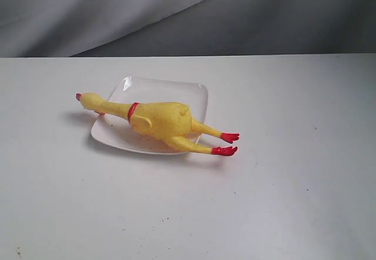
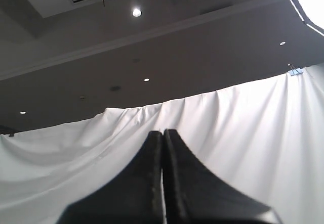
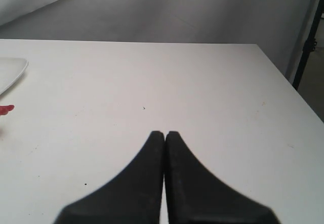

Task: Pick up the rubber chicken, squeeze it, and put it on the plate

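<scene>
The yellow rubber chicken (image 1: pixel 160 121) lies across the white square plate (image 1: pixel 179 91) in the exterior view, its head past the plate's left edge and its red feet past the right edge. Neither gripper appears in that view. My left gripper (image 2: pixel 162 132) is shut on nothing and points up at a white curtain and ceiling. My right gripper (image 3: pixel 165 133) is shut on nothing above the bare white table. In the right wrist view only a corner of the plate (image 3: pixel 11 71) and one red foot of the chicken (image 3: pixel 6 109) show at the picture's edge.
The white table (image 1: pixel 282 183) runs wide around the plate. Its far edge meets a grey draped backdrop (image 1: pixel 176 13). In the right wrist view the table's side edge (image 3: pixel 288 87) shows, with a dark stand pole (image 3: pixel 306 47) beyond it.
</scene>
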You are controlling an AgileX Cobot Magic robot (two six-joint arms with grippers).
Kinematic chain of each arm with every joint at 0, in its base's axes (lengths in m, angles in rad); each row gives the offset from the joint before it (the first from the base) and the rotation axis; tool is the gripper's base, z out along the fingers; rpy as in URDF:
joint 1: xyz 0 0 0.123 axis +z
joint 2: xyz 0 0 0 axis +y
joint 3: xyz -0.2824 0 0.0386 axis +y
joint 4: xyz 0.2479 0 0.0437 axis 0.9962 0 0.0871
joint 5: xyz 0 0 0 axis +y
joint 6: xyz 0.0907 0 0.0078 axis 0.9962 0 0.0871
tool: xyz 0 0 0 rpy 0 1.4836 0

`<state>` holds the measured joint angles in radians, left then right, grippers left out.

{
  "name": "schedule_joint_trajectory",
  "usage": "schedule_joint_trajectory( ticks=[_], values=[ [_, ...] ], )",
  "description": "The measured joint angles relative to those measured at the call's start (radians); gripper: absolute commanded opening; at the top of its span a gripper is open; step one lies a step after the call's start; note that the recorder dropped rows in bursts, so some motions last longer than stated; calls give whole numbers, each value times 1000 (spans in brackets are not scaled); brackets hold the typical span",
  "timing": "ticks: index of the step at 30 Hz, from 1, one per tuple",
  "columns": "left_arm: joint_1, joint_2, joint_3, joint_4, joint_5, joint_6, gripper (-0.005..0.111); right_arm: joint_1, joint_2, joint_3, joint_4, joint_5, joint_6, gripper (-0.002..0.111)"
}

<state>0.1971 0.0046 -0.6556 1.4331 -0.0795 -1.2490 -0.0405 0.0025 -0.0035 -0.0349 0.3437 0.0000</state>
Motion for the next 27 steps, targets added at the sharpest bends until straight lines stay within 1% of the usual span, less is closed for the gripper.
schedule_joint_trajectory(
  ticks=[10, 12, 13, 14, 15, 16, 18, 20, 25, 27],
  values=[
    [0, 0, 0, -16, -13, 7, 1, 0, 0, 0, 0, 0, 0, 0],
    [0, 0, 0, -151, -18, 108, 1, 0, 0, 0, 0, 0, 0, 0],
    [0, 0, 0, -329, -23, 253, 1, 0, 0, 0, 0, 0, 0, 0],
    [0, 0, 0, -473, -26, 378, 1, 0, 0, 0, 0, 0, 0, 0],
    [0, 0, 0, -708, -26, 565, 1, 0, 0, 0, 0, 0, 0, 0],
    [0, 0, 0, -905, -14, 775, 1, 0, 0, 0, 0, 0, 0, 0],
    [0, 0, 0, -1169, 36, 1028, 1, 0, 0, 0, 0, 0, 0, 0],
    [0, 0, 0, -1264, 101, 1139, 1, 0, 0, 0, 0, 0, 0, 0],
    [0, 0, 0, -1301, 198, 1169, 1, 0, 0, 0, 0, 0, 0, 0],
    [0, 0, 0, -1306, 260, 1169, 1, 0, 0, 0, 0, 0, 0, 0]
  ],
)
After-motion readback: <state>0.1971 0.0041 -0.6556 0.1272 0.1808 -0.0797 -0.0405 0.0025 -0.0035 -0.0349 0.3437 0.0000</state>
